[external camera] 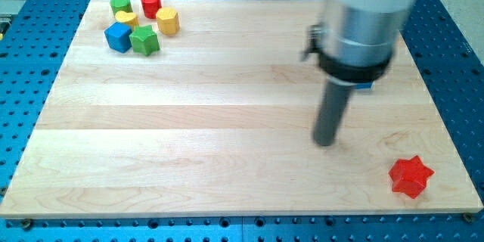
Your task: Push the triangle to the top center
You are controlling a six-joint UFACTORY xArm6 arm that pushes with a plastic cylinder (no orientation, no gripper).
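Our tip (pixel 325 142), bare and touching no block, stands nearer the table's bottom-left than a mostly hidden blue block (pixel 364 86), perhaps the triangle.

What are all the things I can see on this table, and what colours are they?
Green block: one, green, top left corner of the board.
Red cylinder: one, red, right of that green block.
Yellow blocks: two, one in the middle of the cluster, one at its right.
Blue cube: one, blue, lower left of the cluster.
Green star: one, green, right of the blue cube.
Red star: one, red, alone at bottom right.
Blue piece: a sliver behind the arm, shape hidden.
Wooden board: one, pale wood, on a blue perforated table.
My tip: one, dark rod, right of centre, touching no block.
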